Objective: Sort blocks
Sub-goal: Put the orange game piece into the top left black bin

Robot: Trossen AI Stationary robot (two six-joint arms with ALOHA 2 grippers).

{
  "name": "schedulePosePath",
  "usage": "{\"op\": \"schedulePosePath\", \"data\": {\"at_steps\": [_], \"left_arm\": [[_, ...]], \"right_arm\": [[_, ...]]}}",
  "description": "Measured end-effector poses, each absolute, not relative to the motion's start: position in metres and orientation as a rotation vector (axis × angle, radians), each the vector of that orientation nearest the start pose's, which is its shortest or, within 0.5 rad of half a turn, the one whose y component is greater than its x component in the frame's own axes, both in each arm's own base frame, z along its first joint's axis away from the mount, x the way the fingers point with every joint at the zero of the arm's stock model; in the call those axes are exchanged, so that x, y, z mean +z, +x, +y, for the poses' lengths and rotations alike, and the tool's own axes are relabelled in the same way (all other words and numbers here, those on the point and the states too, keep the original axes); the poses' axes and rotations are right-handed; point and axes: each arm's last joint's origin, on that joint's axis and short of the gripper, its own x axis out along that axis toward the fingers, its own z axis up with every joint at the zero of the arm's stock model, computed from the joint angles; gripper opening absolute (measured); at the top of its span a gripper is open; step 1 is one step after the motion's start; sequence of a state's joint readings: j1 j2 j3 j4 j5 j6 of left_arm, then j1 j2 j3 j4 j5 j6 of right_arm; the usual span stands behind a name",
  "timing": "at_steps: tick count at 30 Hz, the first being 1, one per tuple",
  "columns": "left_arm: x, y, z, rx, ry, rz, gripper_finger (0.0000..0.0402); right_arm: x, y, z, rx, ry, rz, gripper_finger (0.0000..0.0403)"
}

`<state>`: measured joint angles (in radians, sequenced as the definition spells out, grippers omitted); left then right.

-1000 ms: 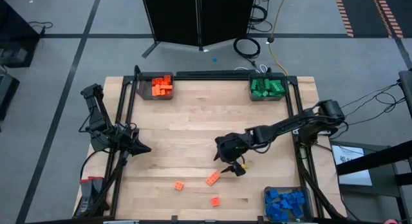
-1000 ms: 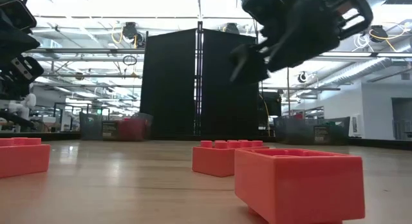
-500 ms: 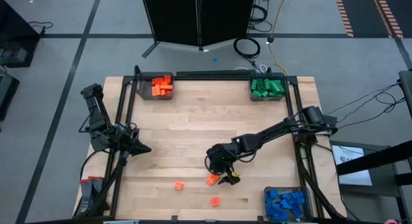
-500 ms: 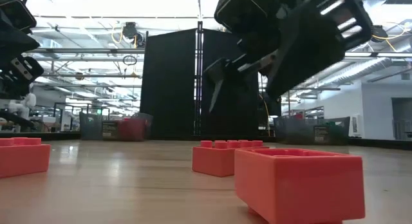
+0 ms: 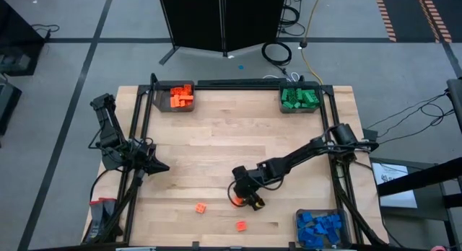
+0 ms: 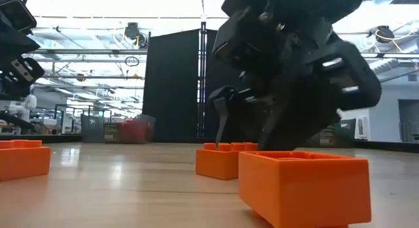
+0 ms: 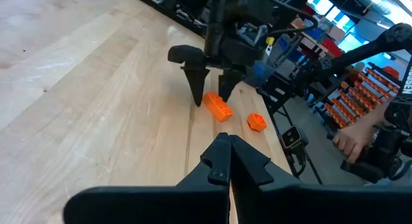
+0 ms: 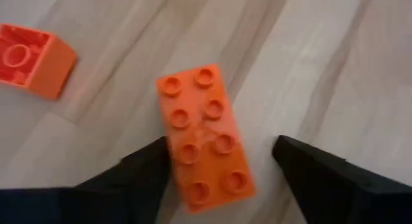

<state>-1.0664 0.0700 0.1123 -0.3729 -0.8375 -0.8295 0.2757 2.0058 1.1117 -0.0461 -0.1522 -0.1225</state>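
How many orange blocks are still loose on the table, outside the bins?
3. An oblong block sits between the open right tool's fingers; a small block lies to its left; another block lies near the front edge. None seems hidden.

On my overhead feed I see 3 orange blocks loose on the pale wood-grain table point(image 5: 216, 146): an oblong orange brick point(image 8: 205, 135) with 8 studs, a small orange block point(image 5: 200, 207) and another orange block point(image 5: 240, 225). Orange bricks fill 1 bin point(image 5: 181, 97), green bricks another point(image 5: 299, 99), blue bricks a third point(image 5: 320, 228). Both arms are black.
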Motion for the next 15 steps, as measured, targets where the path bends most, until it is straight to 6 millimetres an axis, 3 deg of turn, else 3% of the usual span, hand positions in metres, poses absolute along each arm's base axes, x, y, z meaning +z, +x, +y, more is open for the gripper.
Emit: {"op": "schedulePosePath", "data": {"at_steps": [7,11,15], "left_arm": [[0.164,0.058,-0.061,-0.135,-0.55,0.271,0.0],[0.164,0.058,-0.061,-0.135,-0.548,0.271,0.0],[0.164,0.058,-0.061,-0.139,-0.52,0.269,0.0]], "right_arm": [[0.107,0.372,0.109,0.418,-0.195,0.937,0.0115],[0.111,0.376,0.108,0.371,-0.115,0.91,0.0119],[0.128,0.396,0.096,0.277,-0.059,0.884,0.0119]]}}
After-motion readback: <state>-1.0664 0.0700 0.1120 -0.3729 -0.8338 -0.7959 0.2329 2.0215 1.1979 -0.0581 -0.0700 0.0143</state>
